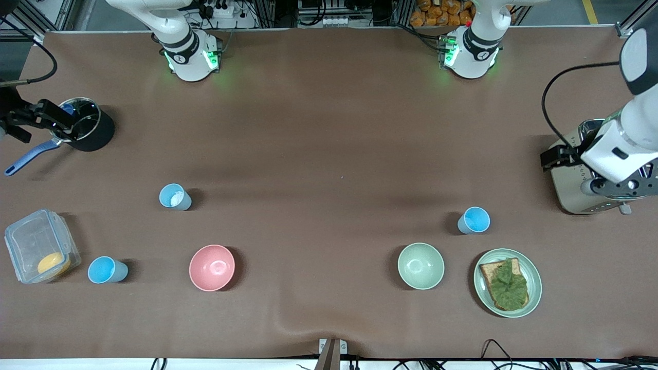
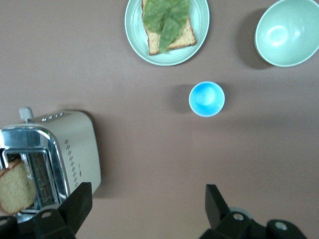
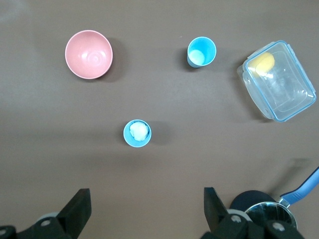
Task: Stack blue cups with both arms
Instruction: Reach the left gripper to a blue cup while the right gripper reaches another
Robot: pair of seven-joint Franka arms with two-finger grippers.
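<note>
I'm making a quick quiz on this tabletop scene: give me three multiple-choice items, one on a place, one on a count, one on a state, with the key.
1. What does the toast with lettuce lie on?
A. the green plate
B. the pink bowl
C. the toaster

2. How many blue cups stand on the table?
A. one
B. two
C. three

3. How are the left gripper and the right gripper?
A. both open, holding nothing
B. both shut on cups
C. left shut on a cup, right open

Key: 1 A, the toast rests on the plate beside the green bowl. 2 C, cup with the white lump, cup by the clear box, cup near the green bowl. 3 A, each wrist view shows spread fingers with only table between.
</note>
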